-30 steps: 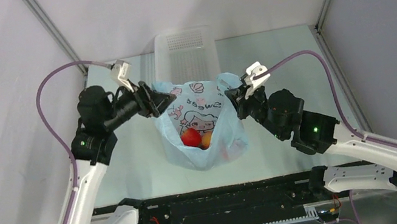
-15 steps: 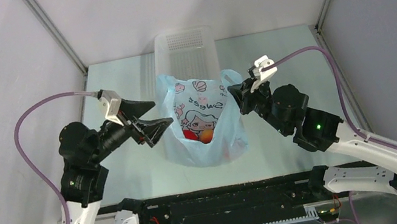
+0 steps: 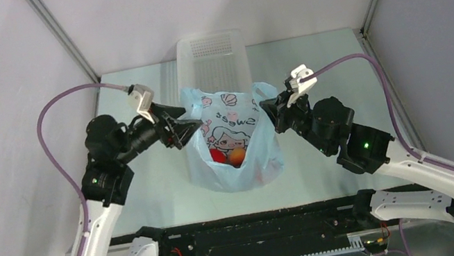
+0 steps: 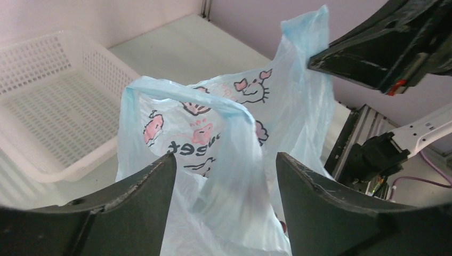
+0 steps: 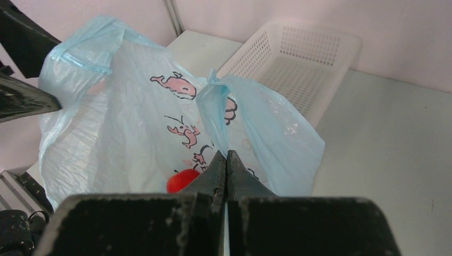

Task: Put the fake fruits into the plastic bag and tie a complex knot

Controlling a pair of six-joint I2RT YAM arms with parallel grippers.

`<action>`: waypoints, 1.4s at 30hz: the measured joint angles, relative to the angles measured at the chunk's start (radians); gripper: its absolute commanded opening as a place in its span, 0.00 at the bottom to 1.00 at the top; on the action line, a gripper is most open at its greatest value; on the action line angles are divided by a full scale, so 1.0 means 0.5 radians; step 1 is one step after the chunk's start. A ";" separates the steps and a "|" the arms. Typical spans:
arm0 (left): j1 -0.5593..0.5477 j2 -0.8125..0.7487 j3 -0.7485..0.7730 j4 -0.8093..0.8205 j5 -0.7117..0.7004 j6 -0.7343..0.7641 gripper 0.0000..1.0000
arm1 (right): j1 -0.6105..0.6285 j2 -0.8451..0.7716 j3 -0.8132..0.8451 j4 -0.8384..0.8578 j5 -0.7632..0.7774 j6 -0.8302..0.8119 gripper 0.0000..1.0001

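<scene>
1. Black right fingers (image 5: 226, 166) are pressed fully together, and they pinch the gathered light-blue plastic of the right handle (image 5: 216, 114) of the plastic bag (image 3: 235, 172). The handle rises out of the pinch as a narrow twisted strip.
2. The left fingers (image 3: 182, 131) stand wide apart with nothing clamped. In the left wrist view the left handle (image 4: 186, 98) arches as an upright loop in the gap between them and a little beyond the tips. Whether the plastic touches either finger cannot be told.
3. The two handles are well apart, one at each side of the bag's mouth, and are not tied.
4. The bag stands in the middle of the surface (image 3: 311, 64), mouth upward and held spread between the two arms. Its printed side shows pink and black cartoon figures and shells.
5. Inside it, low down, lie a red fruit (image 3: 216, 156) and an orange fruit (image 3: 236, 158) just right of it. The right wrist view shows only the red one through the opening. Other fruit cannot be made out.
6. A white perforated basket (image 3: 211, 60) sits just beyond the bag, at the far middle of the surface.
7. The left arm reaches in from the left and the right arm from the right. Each carries a purple cable (image 3: 55, 130) looping to its wrist.
</scene>
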 measured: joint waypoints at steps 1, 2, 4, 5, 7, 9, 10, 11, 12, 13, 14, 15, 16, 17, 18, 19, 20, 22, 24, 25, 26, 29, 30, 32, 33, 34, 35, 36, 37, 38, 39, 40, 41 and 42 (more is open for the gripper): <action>-0.011 0.023 0.003 -0.010 -0.011 0.007 0.67 | 0.000 -0.002 0.000 -0.006 0.000 0.000 0.00; -0.034 0.054 0.008 -0.023 -0.037 0.022 0.63 | 0.000 -0.003 0.000 -0.010 0.000 0.000 0.00; -0.088 0.105 0.029 -0.063 -0.082 0.058 0.46 | 0.000 -0.008 0.000 -0.014 -0.004 0.000 0.00; -0.123 0.129 0.047 -0.079 -0.101 0.076 0.33 | 0.000 -0.013 0.000 -0.015 -0.008 -0.001 0.00; -0.190 0.162 0.085 -0.092 -0.134 0.096 0.16 | 0.000 -0.023 0.002 -0.022 -0.018 -0.003 0.00; -0.259 0.175 0.137 -0.066 -0.174 0.096 0.07 | 0.000 -0.029 0.033 -0.064 -0.031 -0.010 0.00; -0.276 0.169 0.153 -0.040 -0.193 0.074 0.02 | 0.000 -0.029 0.057 -0.082 -0.036 -0.014 0.00; -0.287 0.154 0.163 0.004 -0.208 0.047 0.01 | -0.001 -0.029 0.092 -0.103 -0.043 -0.023 0.00; -0.292 0.131 0.167 0.063 -0.230 0.016 0.00 | 0.000 -0.029 0.133 -0.118 -0.052 -0.030 0.00; -0.293 0.100 0.167 0.125 -0.256 -0.019 0.00 | 0.000 -0.031 0.180 -0.134 -0.060 -0.037 0.00; -0.294 0.063 0.168 0.195 -0.279 -0.064 0.00 | 0.000 -0.033 0.217 -0.145 -0.066 -0.042 0.00; -0.294 0.032 0.171 0.256 -0.298 -0.111 0.00 | -0.001 -0.037 0.264 -0.163 -0.071 -0.047 0.00; -0.294 0.008 0.177 0.307 -0.309 -0.146 0.00 | -0.001 -0.043 0.307 -0.176 -0.076 -0.055 0.00; -0.295 -0.013 0.185 0.364 -0.310 -0.184 0.00 | -0.001 -0.053 0.343 -0.182 -0.082 -0.062 0.00; -0.295 -0.025 0.193 0.424 -0.305 -0.220 0.00 | -0.002 -0.063 0.365 -0.184 -0.085 -0.064 0.00; -0.295 -0.027 0.195 0.476 -0.298 -0.252 0.00 | -0.005 -0.077 0.386 -0.186 -0.087 -0.069 0.00; -0.295 -0.035 0.196 0.516 -0.288 -0.272 0.00 | -0.005 -0.090 0.397 -0.186 -0.085 -0.076 0.00; -0.295 -0.033 0.193 0.587 -0.253 -0.310 0.00 | -0.014 -0.108 0.406 -0.199 -0.079 -0.076 0.00; -0.295 -0.020 0.147 0.666 -0.224 -0.329 0.00 | -0.024 -0.115 0.404 -0.233 -0.053 -0.076 0.00; -0.295 -0.017 0.107 0.693 -0.202 -0.337 0.00 | -0.030 -0.117 0.401 -0.246 -0.046 -0.074 0.00; -0.295 -0.013 0.061 0.717 -0.187 -0.340 0.00 | -0.037 -0.117 0.390 -0.259 -0.039 -0.072 0.03; -0.295 -0.009 -0.070 0.730 -0.131 -0.341 0.00 | -0.053 -0.117 0.336 -0.368 0.002 -0.043 0.45; -0.295 -0.001 -0.119 0.733 -0.112 -0.340 0.00 | -0.056 -0.120 0.326 -0.401 0.011 -0.034 0.53; -0.295 0.000 -0.198 0.735 -0.081 -0.338 0.00 | -0.060 -0.137 0.314 -0.462 0.024 -0.025 0.73; -0.295 -0.011 -0.237 0.738 -0.059 -0.336 0.00 | -0.061 -0.162 0.310 -0.488 0.018 -0.056 0.82; -0.295 -0.021 -0.257 0.739 -0.042 -0.334 0.00 | -0.062 -0.185 0.310 -0.503 0.012 -0.060 0.85; -0.295 -0.047 -0.285 0.743 -0.023 -0.330 0.00 | -0.062 -0.219 0.310 -0.507 -0.009 -0.083 0.89; -0.295 -0.063 -0.293 0.745 -0.006 -0.323 0.00 | -0.062 -0.251 0.310 -0.504 -0.036 -0.106 0.90; -0.295 -0.085 -0.300 0.748 0.011 -0.314 0.00 | -0.064 -0.297 0.310 -0.495 -0.089 -0.143 0.91; -0.295 -0.107 -0.300 0.754 0.040 -0.302 0.00 | -0.065 -0.326 0.310 -0.486 -0.143 -0.174 0.92; -0.295 -0.124 -0.300 0.763 0.067 -0.295 0.00 | -0.066 -0.350 0.310 -0.473 -0.214 -0.210 0.93; -0.295 -0.147 -0.300 0.771 0.104 -0.278 0.00 | -0.066 -0.372 0.311 -0.459 -0.302 -0.243 0.93; -0.295 -0.159 -0.300 0.774 0.134 -0.262 0.00 | -0.066 -0.391 0.317 -0.439 -0.391 -0.278 0.93; -0.295 -0.169 -0.300 0.777 0.179 -0.255 0.00 | -0.066 -0.394 0.330 -0.421 -0.490 -0.310 0.93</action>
